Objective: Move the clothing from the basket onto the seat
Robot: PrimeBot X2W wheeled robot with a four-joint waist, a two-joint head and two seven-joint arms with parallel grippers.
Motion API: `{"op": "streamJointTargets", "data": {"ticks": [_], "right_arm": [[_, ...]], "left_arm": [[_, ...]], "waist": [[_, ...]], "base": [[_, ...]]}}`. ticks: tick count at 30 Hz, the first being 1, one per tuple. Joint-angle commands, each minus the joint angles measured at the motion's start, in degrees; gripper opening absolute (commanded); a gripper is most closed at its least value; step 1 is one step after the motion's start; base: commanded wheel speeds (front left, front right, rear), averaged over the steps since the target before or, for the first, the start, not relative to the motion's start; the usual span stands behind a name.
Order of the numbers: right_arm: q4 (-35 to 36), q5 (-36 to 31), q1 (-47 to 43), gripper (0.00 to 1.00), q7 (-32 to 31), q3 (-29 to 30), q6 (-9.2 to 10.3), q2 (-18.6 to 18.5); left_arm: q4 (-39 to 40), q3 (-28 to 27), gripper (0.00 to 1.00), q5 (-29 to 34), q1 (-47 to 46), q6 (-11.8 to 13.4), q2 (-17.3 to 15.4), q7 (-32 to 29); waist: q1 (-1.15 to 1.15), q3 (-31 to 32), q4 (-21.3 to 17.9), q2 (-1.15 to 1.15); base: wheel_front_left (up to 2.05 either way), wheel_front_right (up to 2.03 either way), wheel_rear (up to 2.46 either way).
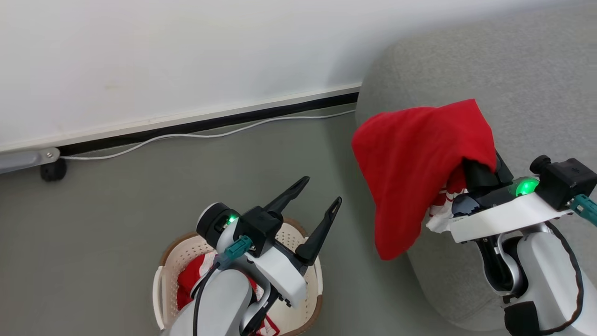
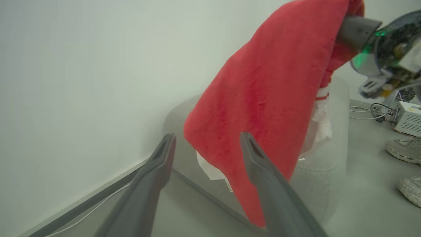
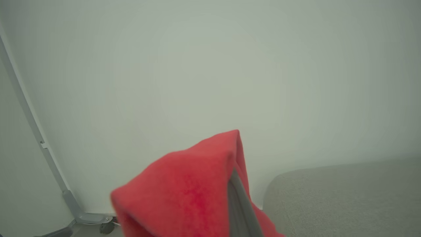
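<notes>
Pale wall [image 1: 186, 46] across the back, grey floor [image 1: 116, 210] below it, and the big grey seat [image 1: 513, 70] bulking in on the right, its rounded corner close to the skirting. There's the red garment [image 1: 410, 163], up in the air at the seat's left edge: top over the cushion, lower tip dangling past the seat's side, a bit of white showing underneath. On the floor near that side, not touching it, sits the basket [image 1: 186, 254], half hidden by the left forearm, with more red-and-white clothing [image 1: 189, 280] inside. Beyond the seat are a person's pale shoes [image 2: 406, 149] and a small white box [image 2: 409, 118] trailing wires. A white cable [image 1: 186, 136] runs along the wall's foot, a black caster [image 1: 52, 170] at its end. Left gripper [image 1: 322, 190] hovers above the basket's far rim, angled up toward the seat, fingers spread wide, nothing between them. Right gripper [image 1: 475, 175] sits raised over the seat's edge, garment hanging from it. The cloth drapes over its fingers, one grey finger [image 3: 238, 210] peeping out, and they're nearly closed, clamped on it.
</notes>
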State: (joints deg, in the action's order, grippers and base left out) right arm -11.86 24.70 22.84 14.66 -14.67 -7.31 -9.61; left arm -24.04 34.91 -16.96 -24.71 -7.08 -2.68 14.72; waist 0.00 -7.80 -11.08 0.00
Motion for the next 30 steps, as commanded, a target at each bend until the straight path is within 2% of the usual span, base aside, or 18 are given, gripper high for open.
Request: {"op": "streamJointTargets", "data": {"ticks": [1,13,18,24,30], "right_arm": [[2.0,0.1,0.0,0.0,0.3,-0.2,-0.18,0.1],[3.5,0.2,-1.9,0.0,0.3,3.6,-0.18,0.5],[4.6,0.1,-3.2,0.0,0.3,5.2,-0.18,0.0],[5.8,-0.3,-4.3,0.0,0.3,7.4,-0.18,-0.8],[6.8,-0.7,-3.1,0.0,0.3,10.1,-0.18,-1.7]], "left_arm": [[1.2,-1.2,1.0,-0.1,-0.5,-0.4,-0.4,0.3],[1.4,1.2,1.0,-2.3,0.5,-0.4,-0.2,0.3],[1.5,1.4,1.0,-2.3,0.6,-0.4,-0.2,0.3],[1.8,1.6,1.0,-2.3,0.5,-0.4,-0.2,0.3],[2.0,2.9,1.0,-1.6,-1.2,-0.4,-0.2,0.3]], "waist": [[0.0,0.1,-2.3,0.0],[0.0,1.7,-13.6,0.0],[0.0,1.8,-17.0,0.0],[0.0,0.6,-19.2,0.0],[0.0,-3.1,-18.6,0.0]], "base": [[0.0,0.0,0.0],[0.0,0.0,0.0],[0.0,0.0,0.0],[0.0,0.0,0.0],[0.0,0.0,0.0]]}}
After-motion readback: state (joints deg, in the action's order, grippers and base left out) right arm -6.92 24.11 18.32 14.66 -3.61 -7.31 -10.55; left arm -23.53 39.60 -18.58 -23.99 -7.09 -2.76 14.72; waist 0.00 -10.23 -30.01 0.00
